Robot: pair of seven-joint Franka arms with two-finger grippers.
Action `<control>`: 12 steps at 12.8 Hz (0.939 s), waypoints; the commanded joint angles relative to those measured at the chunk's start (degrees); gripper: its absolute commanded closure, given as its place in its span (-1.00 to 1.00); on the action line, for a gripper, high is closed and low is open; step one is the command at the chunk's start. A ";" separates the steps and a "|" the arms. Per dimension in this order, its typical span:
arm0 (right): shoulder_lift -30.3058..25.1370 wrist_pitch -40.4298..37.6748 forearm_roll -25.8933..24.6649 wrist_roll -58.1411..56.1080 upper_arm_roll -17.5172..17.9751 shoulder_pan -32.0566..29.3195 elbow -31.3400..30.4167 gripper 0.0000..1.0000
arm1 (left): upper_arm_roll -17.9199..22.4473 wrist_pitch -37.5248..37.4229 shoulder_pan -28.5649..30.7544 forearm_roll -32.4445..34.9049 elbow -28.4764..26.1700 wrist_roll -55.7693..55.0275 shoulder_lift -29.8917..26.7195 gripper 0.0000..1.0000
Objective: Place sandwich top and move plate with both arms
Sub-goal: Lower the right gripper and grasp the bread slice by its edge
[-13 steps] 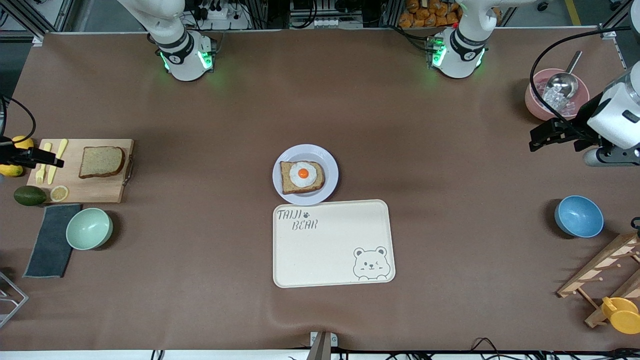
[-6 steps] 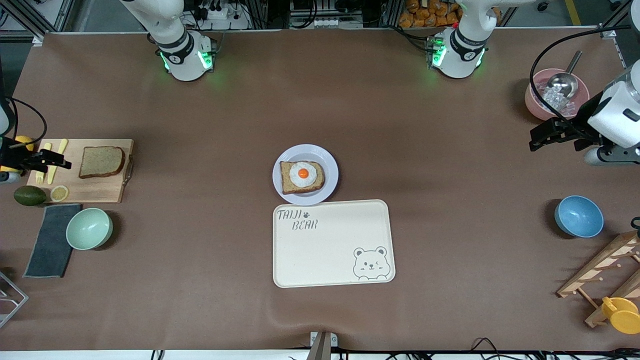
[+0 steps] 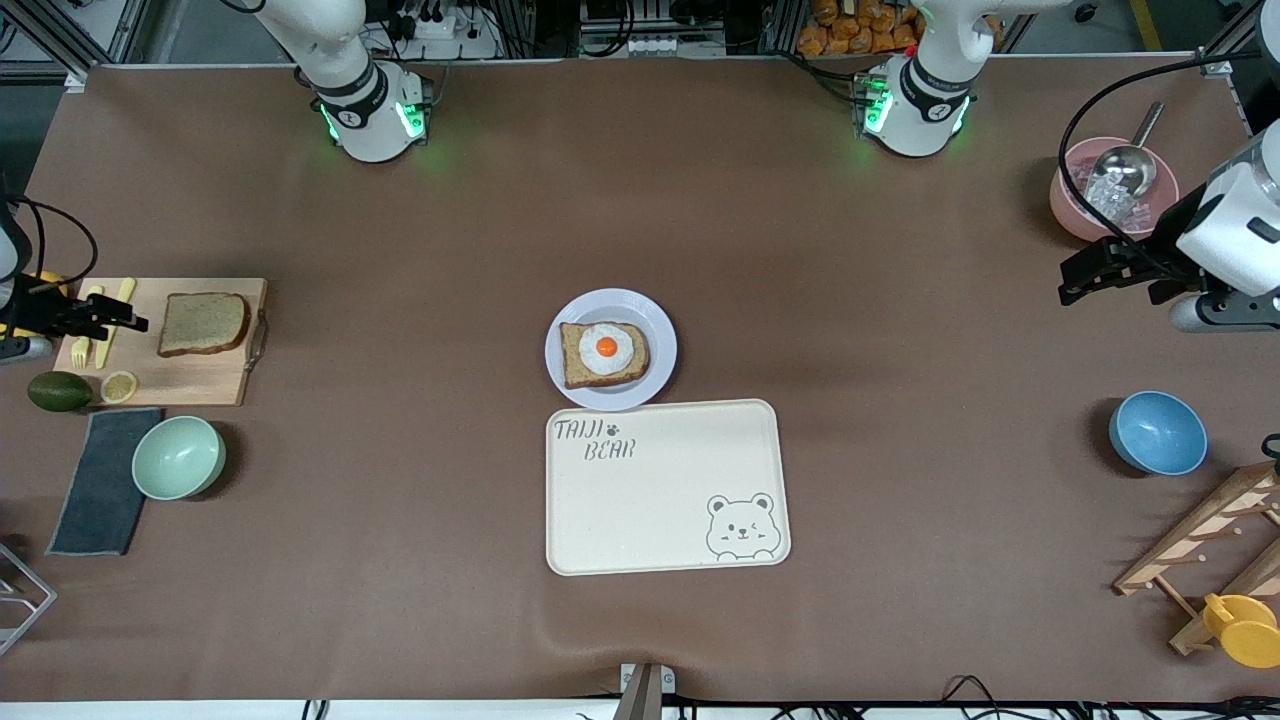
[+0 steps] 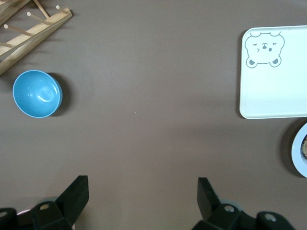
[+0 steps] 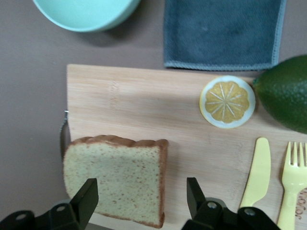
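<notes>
The sandwich top (image 3: 203, 323), a plain brown-crusted slice (image 5: 117, 179), lies on a wooden cutting board (image 3: 200, 385) at the right arm's end of the table. My right gripper (image 3: 125, 321) hovers open over the board's cutlery end, apart from the slice; in the right wrist view the slice shows between its fingertips (image 5: 141, 194). The plate (image 3: 655, 325) sits mid-table bearing a bread slice with a fried egg (image 3: 605, 350); its rim (image 4: 300, 155) shows in the left wrist view. My left gripper (image 3: 1068, 280) waits open and empty (image 4: 142, 191) over bare table at the left arm's end.
On the board lie a yellow knife (image 5: 256, 172), a fork (image 5: 292, 177) and a lemon slice (image 3: 119, 385). Beside it are an avocado (image 3: 60, 391), a green bowl (image 3: 178, 457) and a dark cloth (image 3: 100, 485). A bear tray (image 3: 665, 490) touches the plate. A blue bowl (image 3: 1157, 432), pink bowl (image 3: 1075, 215) and wooden rack (image 3: 1200, 545) stand near the left arm.
My right gripper has moved along the board toward the plain slice, and its jaws have narrowed a little. The left arm has not moved.
</notes>
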 commanded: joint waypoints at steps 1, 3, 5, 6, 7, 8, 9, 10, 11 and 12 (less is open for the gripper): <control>1.46 1.47 1.29 -1.71 0.88 -2.28 -0.83 -0.53 | -0.36 0.45 -0.07 -0.19 -0.39 -1.49 -0.37 -1.00; 2.26 1.47 3.04 -1.71 0.88 -2.89 -1.18 -0.44 | -0.36 0.28 -0.07 -0.19 -0.39 -1.49 -0.28 -1.00; 2.26 2.52 3.40 -1.71 0.88 -3.16 -2.50 -0.33 | -0.36 0.36 0.02 -0.19 -0.48 -1.49 -0.20 -1.00; 2.35 3.13 4.01 -1.71 0.88 -3.25 -3.03 -0.32 | -0.36 0.45 0.28 -0.19 -0.66 -1.40 -0.20 -1.00; 2.78 3.58 5.32 -1.71 0.88 -3.25 -3.55 -0.30 | -0.36 0.37 0.54 -0.19 -0.66 -1.40 -0.20 -1.00; 3.05 3.75 5.51 -1.88 0.88 -3.42 -3.65 -0.30 | -0.27 0.36 0.55 -0.19 -0.75 -1.40 -0.11 -1.00; 3.31 3.84 5.51 -1.97 0.88 -3.86 -3.56 -0.29 | -0.27 0.36 0.46 -0.19 -1.01 -1.40 0.15 -1.00; 3.92 3.93 5.60 -2.76 0.96 -4.12 -3.56 -0.28 | -0.27 0.45 0.46 -0.19 -1.01 -1.40 0.24 -1.00; 4.10 4.37 5.77 -4.59 0.97 -4.30 -3.56 -0.19 | -0.27 0.45 0.46 -0.19 -1.01 -1.40 0.42 -1.00; 4.28 4.46 5.77 -5.04 0.97 -4.48 -3.47 -0.16 | -0.27 0.54 0.46 -0.19 -1.01 -1.40 0.42 -1.00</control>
